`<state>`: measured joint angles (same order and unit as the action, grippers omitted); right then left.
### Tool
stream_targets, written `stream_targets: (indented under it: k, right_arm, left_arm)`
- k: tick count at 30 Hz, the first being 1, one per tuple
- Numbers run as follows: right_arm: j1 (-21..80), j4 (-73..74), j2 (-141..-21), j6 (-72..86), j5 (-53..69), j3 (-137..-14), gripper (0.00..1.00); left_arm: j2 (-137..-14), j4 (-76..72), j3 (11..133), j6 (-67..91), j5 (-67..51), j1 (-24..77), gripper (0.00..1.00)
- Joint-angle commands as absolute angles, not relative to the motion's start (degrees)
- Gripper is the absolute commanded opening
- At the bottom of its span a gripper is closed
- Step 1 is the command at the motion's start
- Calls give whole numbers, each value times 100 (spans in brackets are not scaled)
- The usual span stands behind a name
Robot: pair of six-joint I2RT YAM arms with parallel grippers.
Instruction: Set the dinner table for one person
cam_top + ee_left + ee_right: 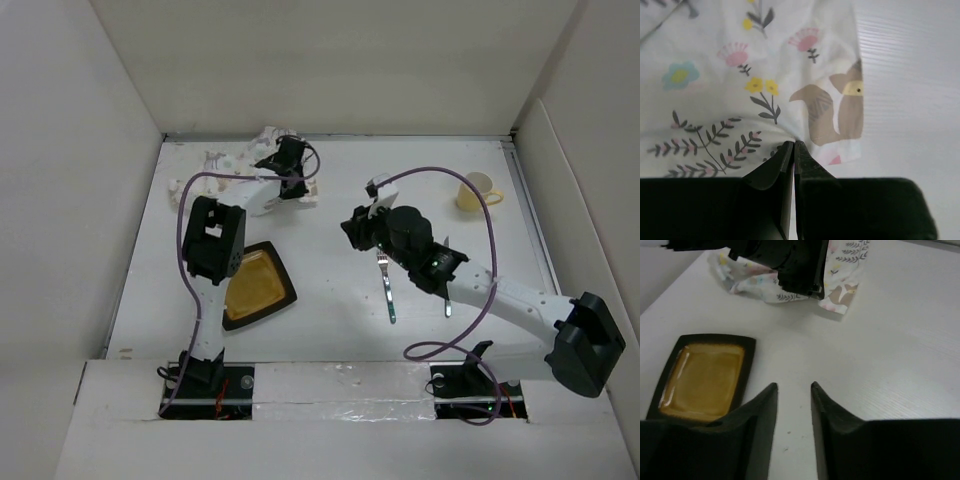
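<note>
While the placemat (740,75) lies crumpled at the far left of the counter (330,250), my left tool (793,145) is pinched shut on its edge. My right tool (792,386) hangs empty, jaws apart. Nothing looks set, I judge: the plate (258,285), fork (385,290) and cup (478,192) sit scattered.

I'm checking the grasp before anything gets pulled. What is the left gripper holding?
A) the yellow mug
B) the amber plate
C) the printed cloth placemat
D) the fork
C: the left wrist view shows the left gripper shut, with the placemat edge bunched between its tips.
</note>
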<state>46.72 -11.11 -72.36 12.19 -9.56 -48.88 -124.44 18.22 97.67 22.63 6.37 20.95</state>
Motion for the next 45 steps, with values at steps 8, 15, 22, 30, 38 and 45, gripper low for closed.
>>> stream_targets:
  k: [8,15,22,30,38,45]
  right_arm:
    - [3788,-1116,-7285,1678,-1634,-4755,3]
    - [3217,-1081,-8567,1995,-1363,-5202,59]
    - [2830,-29,-10931,2083,-783,-7266,70]
    - [2575,1211,-12075,2136,-501,-8980,68]
    - [2628,2091,-13032,2180,-598,-10115,63]
    - [2681,1969,-13043,2241,-598,-10160,31]
  left_arm:
    - [-12130,1476,10301,2593,-325,2892,43]
    - [-10381,844,8738,2409,1332,2760,51]
    - [-9932,352,7480,2698,1547,1987,60]
    - [-10563,395,7918,2426,1425,1854,67]
    - [-11355,606,8692,2180,1151,1854,66]
    - [-11610,860,8999,1934,1362,1854,65]
